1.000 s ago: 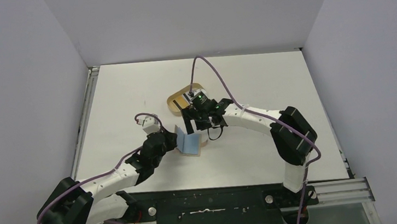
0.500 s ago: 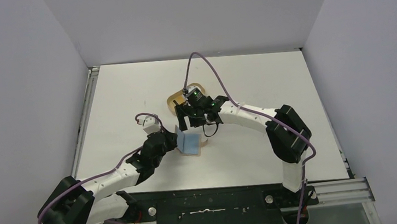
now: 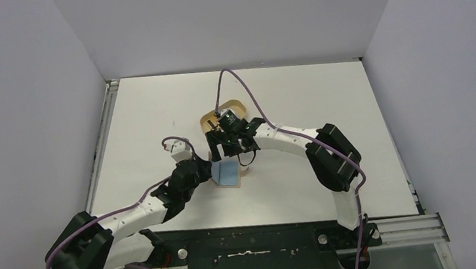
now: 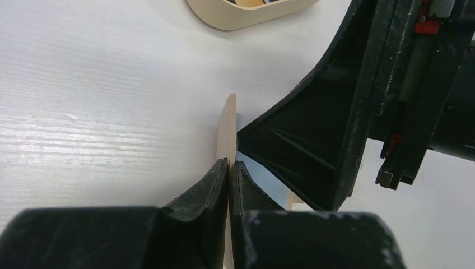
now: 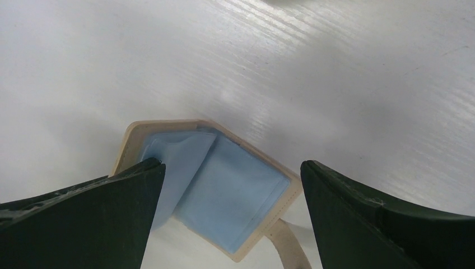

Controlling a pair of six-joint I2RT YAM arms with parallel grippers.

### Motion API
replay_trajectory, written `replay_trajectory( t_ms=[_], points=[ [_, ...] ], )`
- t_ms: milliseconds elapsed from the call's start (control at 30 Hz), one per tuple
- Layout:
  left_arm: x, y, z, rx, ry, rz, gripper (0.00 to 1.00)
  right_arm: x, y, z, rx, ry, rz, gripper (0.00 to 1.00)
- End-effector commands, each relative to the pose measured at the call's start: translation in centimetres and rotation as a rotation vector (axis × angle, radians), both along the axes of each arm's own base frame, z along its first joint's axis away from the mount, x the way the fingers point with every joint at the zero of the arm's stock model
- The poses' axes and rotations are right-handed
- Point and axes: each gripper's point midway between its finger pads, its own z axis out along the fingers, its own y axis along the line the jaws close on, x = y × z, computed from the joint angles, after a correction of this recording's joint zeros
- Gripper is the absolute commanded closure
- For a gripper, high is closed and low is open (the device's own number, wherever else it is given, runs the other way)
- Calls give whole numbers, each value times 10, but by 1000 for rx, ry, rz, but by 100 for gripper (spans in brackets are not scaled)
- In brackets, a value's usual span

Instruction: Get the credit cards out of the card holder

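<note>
The card holder (image 3: pixel 227 174) lies open on the white table, tan outside and light blue inside. My left gripper (image 3: pixel 208 172) is shut on its left flap (image 4: pixel 227 126), which stands on edge between the fingers (image 4: pixel 215 182). My right gripper (image 3: pixel 220 150) hangs open just above the holder; in the right wrist view the blue pockets (image 5: pixel 229 193) and the snap tab (image 5: pixel 287 245) lie between its spread jaws (image 5: pixel 232 164). One right finger (image 4: pixel 313 140) stands close against the flap's inner side. No credit cards show in the pockets.
The oval wooden tray (image 3: pixel 207 120) sits just behind the holder, partly hidden by the right wrist. In the left wrist view its rim (image 4: pixel 224 19) shows at the top, with a dark and tan sliver inside that I cannot identify. White walls enclose the table.
The right gripper has moved slightly left above the open card holder. The left gripper has kept its hold on the flap.
</note>
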Motion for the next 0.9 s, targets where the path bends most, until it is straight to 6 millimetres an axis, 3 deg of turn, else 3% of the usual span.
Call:
replay_trajectory(
  t_ms=[0, 367, 633, 767, 867],
  points=[
    [11, -9, 29, -77, -88, 0, 100, 6, 14, 14, 29, -45, 19, 2],
    [11, -9, 28, -80, -90, 3, 100, -10, 6, -3, -122, -59, 83, 2],
    [9, -4, 29, -78, -103, 12, 100, -14, -36, -5, -267, -92, 89, 2],
    [9, -2, 27, -80, -97, 13, 100, -15, -50, 0, -245, -100, 74, 2],
    [9, -1, 22, -95, -87, 6, 100, -18, -49, 11, -125, -112, 84, 3]
  ],
)
